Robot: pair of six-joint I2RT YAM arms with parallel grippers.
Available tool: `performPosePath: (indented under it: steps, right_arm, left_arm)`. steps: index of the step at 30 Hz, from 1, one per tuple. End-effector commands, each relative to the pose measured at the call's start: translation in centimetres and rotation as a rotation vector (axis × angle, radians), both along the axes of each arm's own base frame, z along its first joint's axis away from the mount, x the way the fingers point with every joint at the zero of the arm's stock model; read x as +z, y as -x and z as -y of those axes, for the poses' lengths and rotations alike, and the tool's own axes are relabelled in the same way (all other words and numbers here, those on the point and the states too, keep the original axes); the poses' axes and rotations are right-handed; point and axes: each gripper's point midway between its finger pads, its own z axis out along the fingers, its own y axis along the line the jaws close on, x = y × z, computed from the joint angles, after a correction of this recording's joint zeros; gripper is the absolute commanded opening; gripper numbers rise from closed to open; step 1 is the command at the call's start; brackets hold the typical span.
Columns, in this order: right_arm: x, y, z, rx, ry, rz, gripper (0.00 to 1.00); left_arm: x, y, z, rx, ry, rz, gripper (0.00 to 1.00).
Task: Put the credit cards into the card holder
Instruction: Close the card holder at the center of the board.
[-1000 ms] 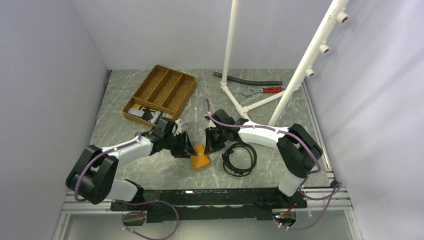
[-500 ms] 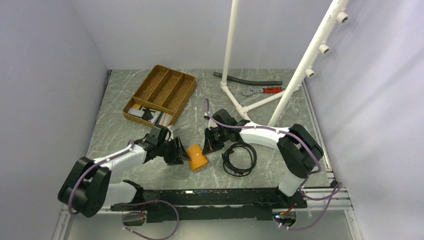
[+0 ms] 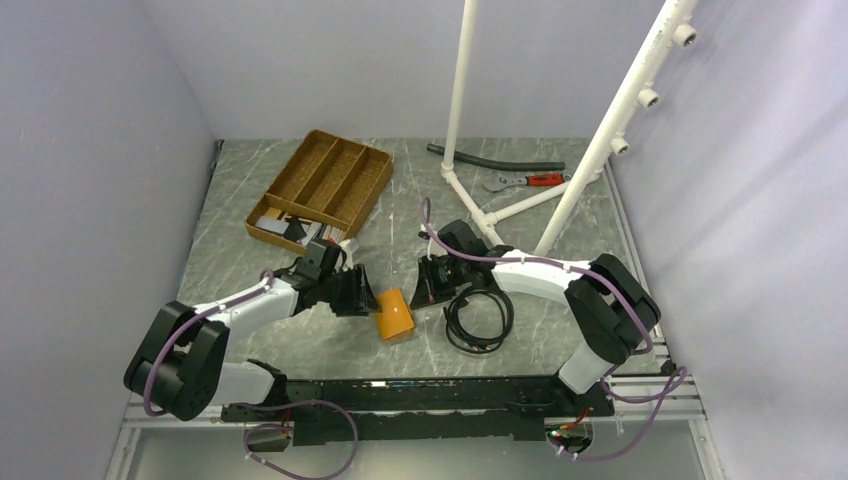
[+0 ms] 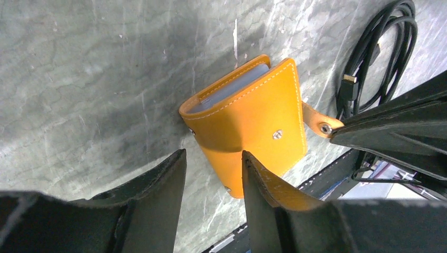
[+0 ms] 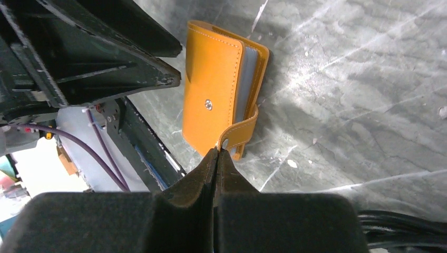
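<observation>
Hard to see
I can't count the cards (image 3: pixel 275 228) in the tray (image 3: pixel 335 165), too small; my left pincer (image 4: pixel 213 155) hides the near corner of the wallet (image 4: pixel 253 118).

Bright even light; right fingers (image 5: pixel 197 176) soft-focused

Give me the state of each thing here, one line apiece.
card holder, folded shut, snap tab undone.
credit cards, loose in the wooden tray.
left gripper, open, at the holder's edge.
right gripper, shut, tips at the snap tab.
cable, coiled.
</observation>
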Motion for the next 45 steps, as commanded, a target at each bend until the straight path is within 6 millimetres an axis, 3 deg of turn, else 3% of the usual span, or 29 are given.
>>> performPosePath:
  steps: [1,10,23,39,45]
  right_arm:
    - [2.8,-1.3,-1.3,0.019,-0.105,0.090,0.00]
    - [3.6,-1.7,-2.6,0.063,-0.177,0.111,0.00]
    - [0.9,-1.0,-3.8,0.111,-0.158,0.042,0.00]
    - [0.1,-1.2,-4.4,0.117,-0.172,0.031,0.00]
    - [0.1,-1.2,-4.7,0.125,-0.182,0.032,0.00]
  left_arm:
    - [0.7,-1.4,0.7,-0.043,0.012,0.064,0.48]
    - [1.0,-1.8,1.5,-0.061,0.050,0.069,0.47]
    - [1.2,-1.6,2.5,-0.063,0.117,0.054,0.45]
    - [1.1,-1.4,2.8,-0.078,0.133,0.043,0.45]
    - [1.1,-1.5,3.1,-0.086,0.150,0.036,0.40]
